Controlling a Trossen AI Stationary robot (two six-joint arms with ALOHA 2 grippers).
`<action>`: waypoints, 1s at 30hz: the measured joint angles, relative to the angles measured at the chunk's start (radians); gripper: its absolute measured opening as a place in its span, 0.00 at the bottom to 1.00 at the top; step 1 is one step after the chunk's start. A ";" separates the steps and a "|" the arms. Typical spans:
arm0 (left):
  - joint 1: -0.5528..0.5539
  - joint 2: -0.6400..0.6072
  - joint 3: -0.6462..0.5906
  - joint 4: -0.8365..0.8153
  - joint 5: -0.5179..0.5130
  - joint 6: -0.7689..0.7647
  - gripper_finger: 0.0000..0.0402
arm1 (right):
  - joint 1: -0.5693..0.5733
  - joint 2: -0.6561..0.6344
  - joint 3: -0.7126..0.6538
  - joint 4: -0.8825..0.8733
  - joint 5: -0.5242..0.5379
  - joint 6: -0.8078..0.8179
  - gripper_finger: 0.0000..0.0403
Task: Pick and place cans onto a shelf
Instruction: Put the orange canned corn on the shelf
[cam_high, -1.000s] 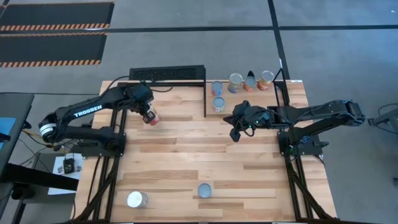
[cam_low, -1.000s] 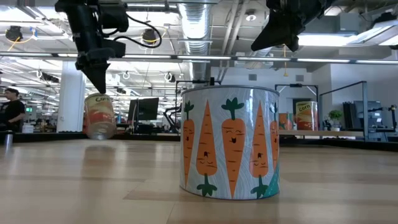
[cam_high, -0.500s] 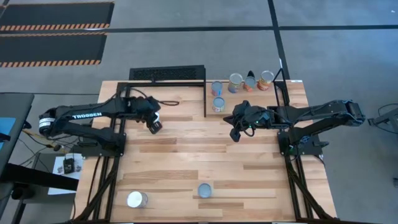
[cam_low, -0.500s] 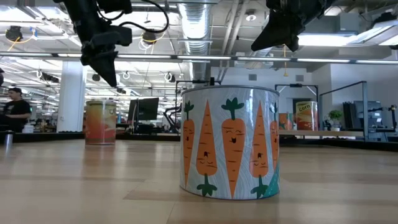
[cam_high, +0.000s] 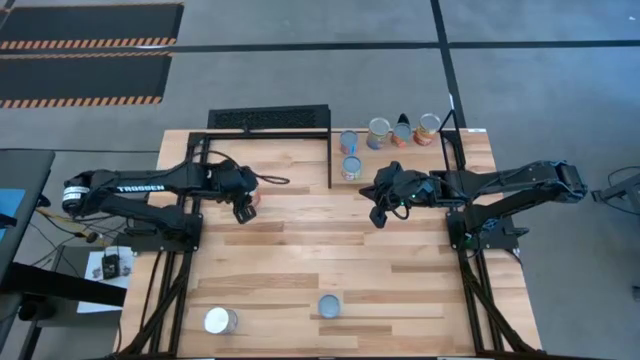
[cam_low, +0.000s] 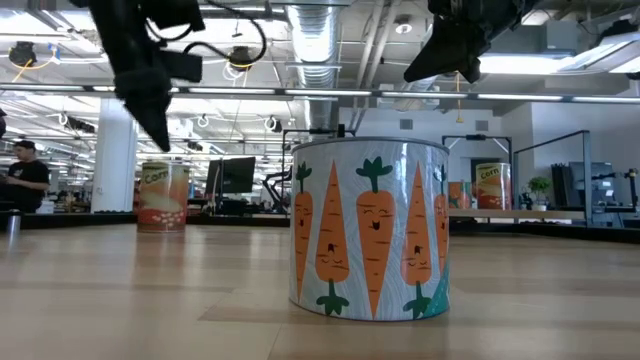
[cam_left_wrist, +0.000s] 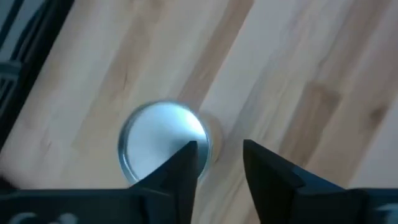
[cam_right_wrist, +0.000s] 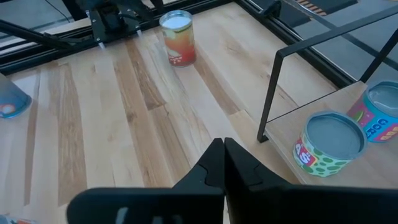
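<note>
Cans (cam_high: 385, 132) sit on the far shelf (cam_high: 400, 160); one corn can (cam_low: 163, 197) stands upright on the table's left side, free of my left gripper (cam_high: 244, 203), whose fingers (cam_left_wrist: 180, 168) are spread just beside it. My right gripper (cam_high: 378, 213) hovers mid-table, fingers pressed together, empty.

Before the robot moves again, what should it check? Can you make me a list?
1. Corn can standing upright on the table: ok.
2. Left jaws open and off the corn can: ok.
3. Right jaws shut and empty, up over the table: ok.
4. Shelf has bare room for more cans: ok.
5. Corn can on the shelf: not ok, it stands outside the frame.
6. Carrot can on the shelf: not ok, it waits at the near edge.
</note>
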 joint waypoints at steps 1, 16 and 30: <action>-0.002 0.000 -0.018 -0.001 -0.009 0.002 0.31 | 0.000 0.000 0.000 0.000 0.000 0.000 0.03; 0.002 0.013 -0.117 0.125 0.001 0.077 0.03 | 0.000 0.000 0.000 0.001 0.000 0.000 0.03; -0.097 0.106 -0.074 0.432 0.154 -0.029 0.00 | 0.008 -0.051 0.001 -0.018 0.000 0.008 0.03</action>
